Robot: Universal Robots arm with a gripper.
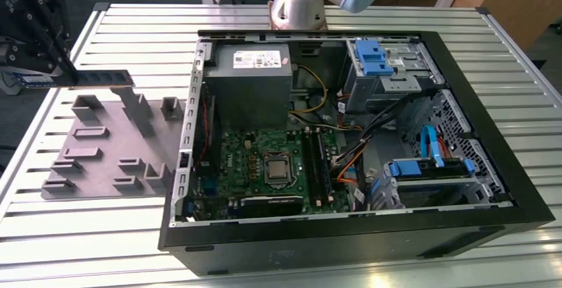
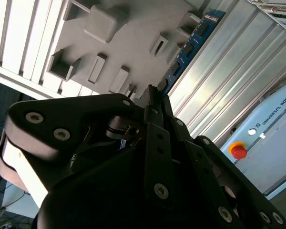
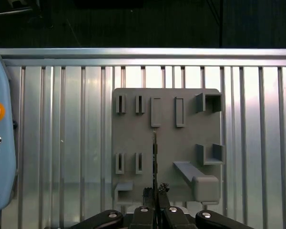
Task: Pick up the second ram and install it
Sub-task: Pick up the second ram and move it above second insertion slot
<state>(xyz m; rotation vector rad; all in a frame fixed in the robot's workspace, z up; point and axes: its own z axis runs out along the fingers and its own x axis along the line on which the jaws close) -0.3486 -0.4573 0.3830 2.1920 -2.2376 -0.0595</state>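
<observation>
Blue-green and thin, the second ram [image 1: 101, 76] is gripped between the closed-in fingers [image 3: 163, 189] of the gripper [image 3: 155, 195], jutting out past their tips, with the grey slotted tray [image 1: 105, 137] beneath them on the table [image 1: 88, 235].

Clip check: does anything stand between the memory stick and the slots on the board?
The claw grips the memory stick over the grey tray, outside the computer case. The case's side wall stands between it and the black slots; the case lies open on top, so nothing visible blocks the way over.
</observation>
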